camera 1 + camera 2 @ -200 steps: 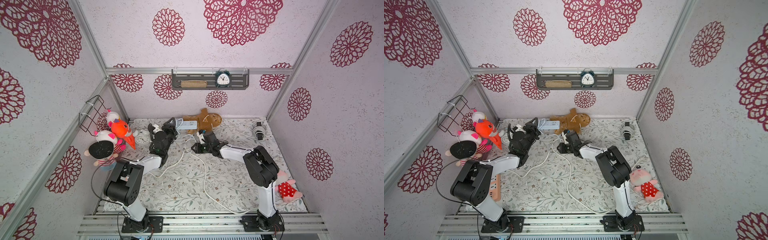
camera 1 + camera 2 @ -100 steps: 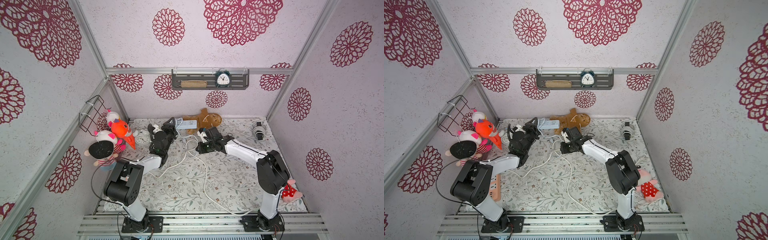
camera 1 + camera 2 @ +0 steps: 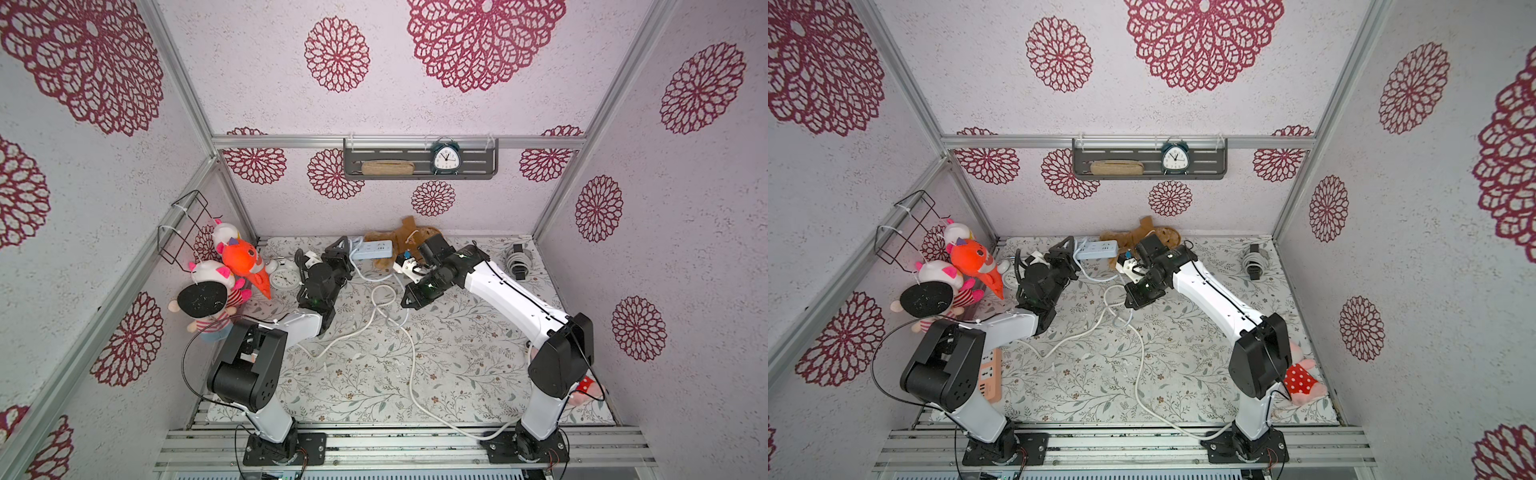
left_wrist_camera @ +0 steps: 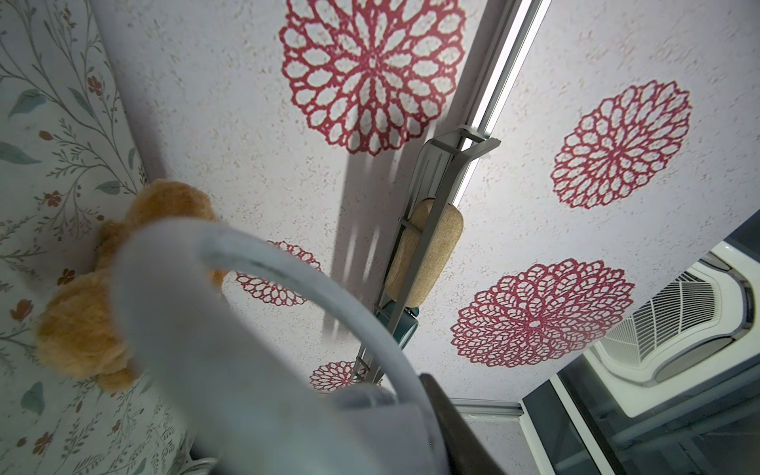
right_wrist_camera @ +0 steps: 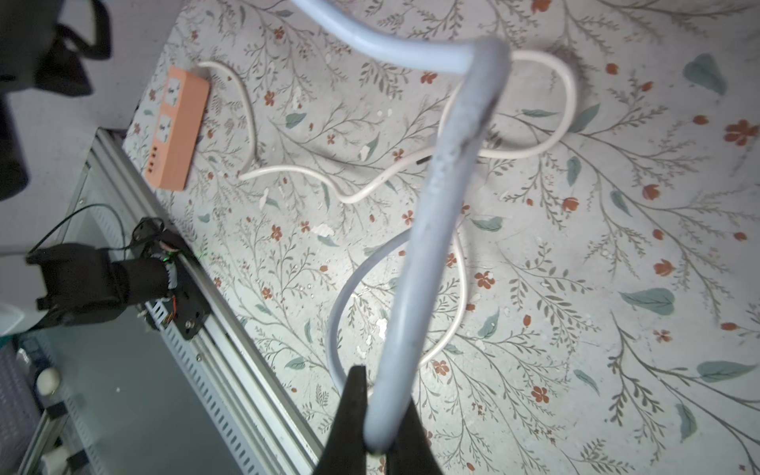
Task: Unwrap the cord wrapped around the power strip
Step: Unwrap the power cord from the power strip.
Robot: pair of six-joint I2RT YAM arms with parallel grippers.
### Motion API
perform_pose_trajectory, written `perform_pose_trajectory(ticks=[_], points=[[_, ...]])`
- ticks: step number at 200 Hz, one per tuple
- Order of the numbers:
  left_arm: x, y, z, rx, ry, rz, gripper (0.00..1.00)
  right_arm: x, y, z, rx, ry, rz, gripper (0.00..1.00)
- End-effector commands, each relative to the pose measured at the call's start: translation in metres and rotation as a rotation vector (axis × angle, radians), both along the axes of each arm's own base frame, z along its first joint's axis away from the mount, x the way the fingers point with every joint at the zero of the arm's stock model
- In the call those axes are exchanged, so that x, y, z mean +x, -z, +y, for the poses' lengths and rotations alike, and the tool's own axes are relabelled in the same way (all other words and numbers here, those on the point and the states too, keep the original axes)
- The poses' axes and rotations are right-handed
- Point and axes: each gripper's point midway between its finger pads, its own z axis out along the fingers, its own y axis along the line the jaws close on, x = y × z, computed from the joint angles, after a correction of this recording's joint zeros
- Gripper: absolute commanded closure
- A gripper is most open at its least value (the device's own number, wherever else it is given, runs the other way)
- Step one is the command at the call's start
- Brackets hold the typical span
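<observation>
The pale blue power strip (image 3: 372,249) (image 3: 1098,250) is held up over the back of the floral mat, in front of a brown plush toy. My left gripper (image 3: 344,254) (image 3: 1072,250) is shut on its left end. In the left wrist view the strip (image 4: 197,353) fills the foreground as a blur, its cord (image 4: 296,283) arches over it, and one dark finger (image 4: 458,427) shows. The cord (image 3: 384,297) loops across the mat's middle. My right gripper (image 3: 408,300) (image 3: 1130,301) (image 5: 380,415) is shut on this cord (image 5: 436,197), which rises from the jaws and bends sharply.
An orange power strip (image 5: 174,127) (image 3: 990,374) with a white cord lies by the left arm's base. Plush toys (image 3: 241,262) and a white alarm clock (image 3: 284,278) crowd the left wall. A coiled cable (image 3: 517,262) sits back right, a pink plush (image 3: 586,390) front right.
My right gripper has closed on the cord, and the right arm's elbow has swung out to the right. The left arm and the power strip have not moved.
</observation>
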Motion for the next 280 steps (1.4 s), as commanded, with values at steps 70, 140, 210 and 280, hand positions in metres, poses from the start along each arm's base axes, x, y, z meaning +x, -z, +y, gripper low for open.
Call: perform_pose_trajectory(ticks=[70,140,210,280], points=[[0.004,-0.001,0.008,-0.037,-0.017,-0.034,1.00,0.046,-0.055,-0.095,-0.212,0.187,-0.267,1.00],[0.006,-0.010,-0.017,-0.088,0.078,-0.085,1.00,0.113,-0.102,-0.102,-0.101,0.359,-0.760,1.00],[0.006,-0.012,-0.025,-0.085,0.101,-0.091,1.00,0.109,-0.156,-0.097,-0.167,0.228,-0.928,1.00],[0.011,-0.006,-0.029,0.014,0.097,-0.087,1.00,0.094,-0.118,-0.112,-0.196,0.180,-0.845,1.00]])
